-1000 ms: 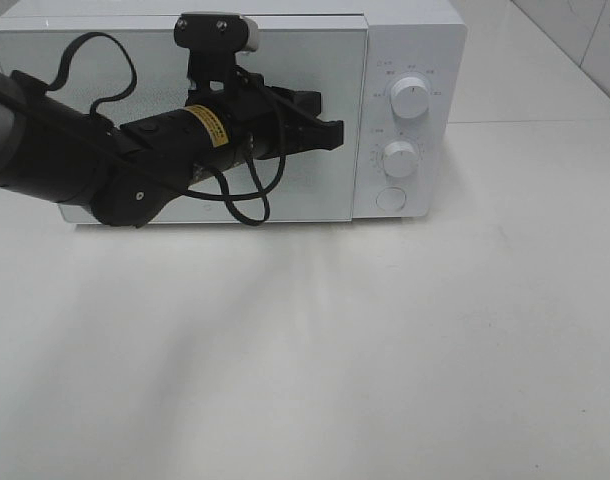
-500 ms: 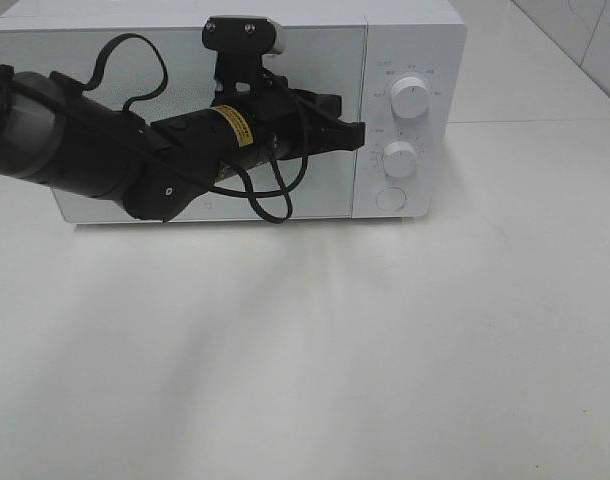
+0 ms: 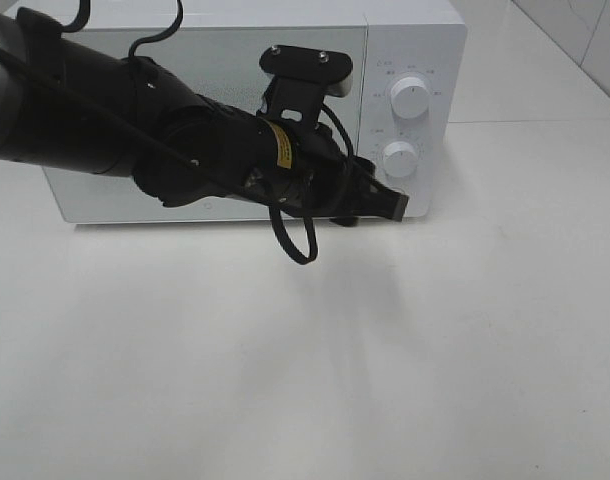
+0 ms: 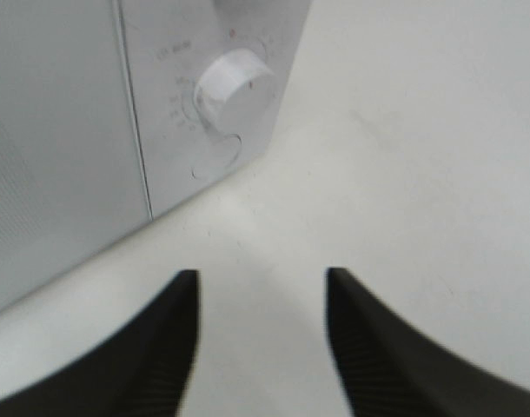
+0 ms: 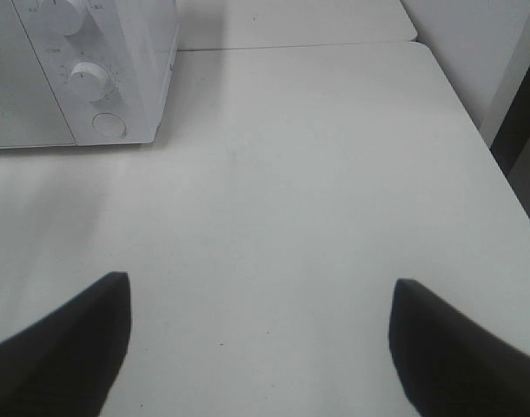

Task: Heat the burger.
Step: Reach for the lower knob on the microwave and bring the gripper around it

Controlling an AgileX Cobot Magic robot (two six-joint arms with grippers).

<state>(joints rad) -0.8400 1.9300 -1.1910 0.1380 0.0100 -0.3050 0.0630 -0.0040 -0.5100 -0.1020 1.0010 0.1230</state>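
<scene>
The burger is out of view. A white microwave (image 3: 430, 50) stands at the back of the table with its door (image 3: 95, 200) closed. My left gripper (image 3: 389, 205) reaches across the door's front to the bottom of the control panel, just under the lower knob (image 3: 399, 158). In the left wrist view its fingers (image 4: 171, 347) stand apart with nothing between them, and the knob (image 4: 230, 80) and a round button (image 4: 220, 156) lie ahead. My right gripper (image 5: 256, 339) hangs wide open over bare table, off to the right of the microwave (image 5: 135, 52).
An upper knob (image 3: 411, 98) sits above the lower one on the panel. The white table (image 3: 305, 360) stretches in front of the microwave. The table's right edge (image 5: 473, 130) borders a wall and a dark gap.
The left arm has swung right and down, from the middle of the door to the bottom of the control panel. Its fingers have parted.
</scene>
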